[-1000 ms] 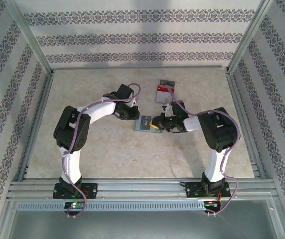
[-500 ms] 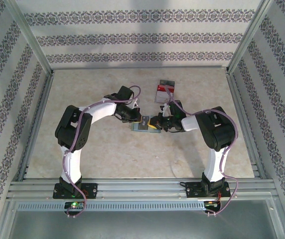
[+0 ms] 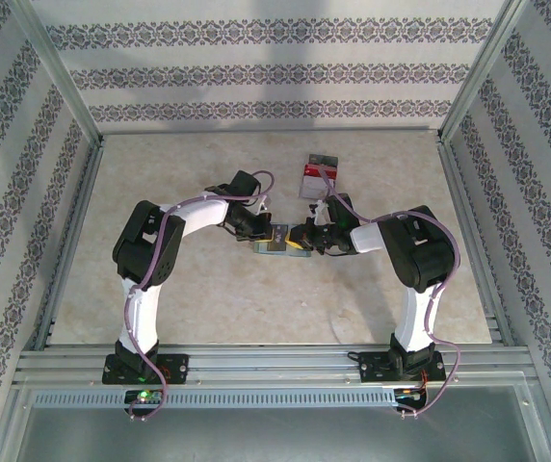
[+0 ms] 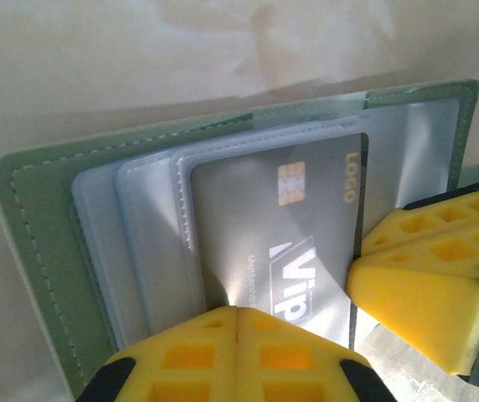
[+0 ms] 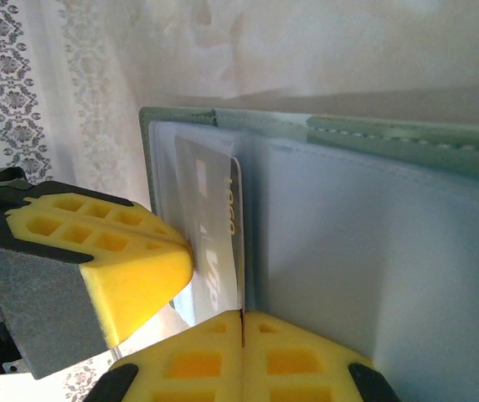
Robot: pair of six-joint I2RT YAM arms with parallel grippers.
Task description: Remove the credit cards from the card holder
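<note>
Left jaws and right jaws are both closed together, nothing clamped. Left jaws are set tip-down on grey card (image 4: 283, 219) in open holder (image 4: 23, 239); right jaws just beside card.

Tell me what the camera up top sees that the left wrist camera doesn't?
Top view: the whole left arm and right arm, the table, the patterned walls, and a red-and-grey stack of cards behind the arms.
Left wrist view: a grey credit card with a gold chip and VIP lettering, clear sleeves, and stitching on the green card holder.
Both: the card holder, with yellow jaws on it from two sides.
</note>
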